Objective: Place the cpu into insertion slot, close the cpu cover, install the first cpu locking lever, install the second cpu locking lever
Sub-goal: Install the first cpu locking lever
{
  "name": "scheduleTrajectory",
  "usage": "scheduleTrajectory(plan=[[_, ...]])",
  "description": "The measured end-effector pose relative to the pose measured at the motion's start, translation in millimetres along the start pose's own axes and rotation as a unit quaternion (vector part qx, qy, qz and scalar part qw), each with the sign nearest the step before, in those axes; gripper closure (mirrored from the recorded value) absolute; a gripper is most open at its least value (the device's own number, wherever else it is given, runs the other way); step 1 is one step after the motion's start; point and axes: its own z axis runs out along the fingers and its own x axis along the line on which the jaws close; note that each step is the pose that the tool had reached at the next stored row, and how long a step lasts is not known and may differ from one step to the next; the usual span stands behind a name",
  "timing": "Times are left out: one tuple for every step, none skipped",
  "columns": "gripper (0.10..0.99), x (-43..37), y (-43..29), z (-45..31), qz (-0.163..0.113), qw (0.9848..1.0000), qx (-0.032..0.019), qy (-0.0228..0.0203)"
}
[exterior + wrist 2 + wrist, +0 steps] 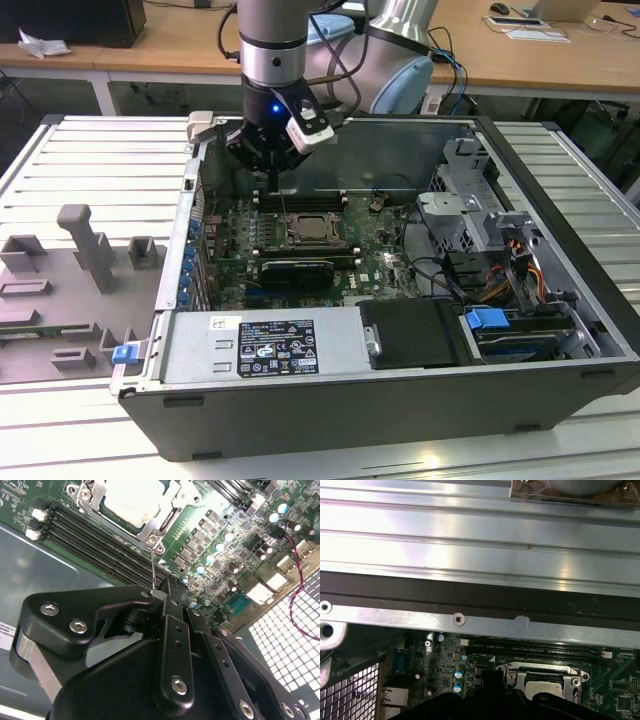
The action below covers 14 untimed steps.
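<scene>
The cpu lies pale and flat in the insertion slot on the green motherboard; it also shows in the first wrist view. The silvery cpu cover lies down around it as a frame. From the socket's corner a thin wire locking lever rises to my gripper, whose black fingers are shut on the lever's end. In the exterior view the gripper hangs inside the case, just behind the socket toward the exterior view's left.
Long black memory slots run beside the socket. A metal drive cage and cables fill the case's right side, and the power supply lies at the front. The case's rear wall is close behind. A grey fixture stands outside the case.
</scene>
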Motion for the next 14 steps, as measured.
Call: scheduleTrajectory(plan=[[0.98, -0.4, 0.0, 0.0, 0.0, 1.0, 0.0, 0.0], [0.98, -0.5, 0.0, 0.0, 0.0, 1.0, 0.0, 0.0], [0.98, -0.7, -0.1, 0.0, 0.0, 1.0, 0.0, 0.0], [0.98, -1.0, -0.1, 0.0, 0.0, 1.0, 0.0, 0.0], [0.98, -1.2, -0.1, 0.0, 0.0, 1.0, 0.0, 0.0], [0.98, -1.3, -0.1, 0.0, 0.0, 1.0, 0.0, 0.0], [0.98, -1.6, -0.1, 0.0, 0.0, 1.0, 0.0, 0.0], [0.98, -1.8, -0.1, 0.0, 0.0, 1.0, 0.0, 0.0], [0.98, -2.1, -0.2, 0.1, 0.0, 1.0, 0.0, 0.0], [0.98, -2.6, -0.2, 0.1, 0.0, 1.0, 0.0, 0.0], [0.98, -3.0, -0.2, 0.1, 0.0, 1.0, 0.0, 0.0], [0.98, -3.3, -0.3, 0.1, 0.0, 1.0, 0.0, 0.0], [0.98, -3.6, -0.3, 0.1, 0.0, 1.0, 0.0, 0.0], [0.98, -3.7, -0.3, 0.1, 0.0, 1.0, 0.0, 0.0]])
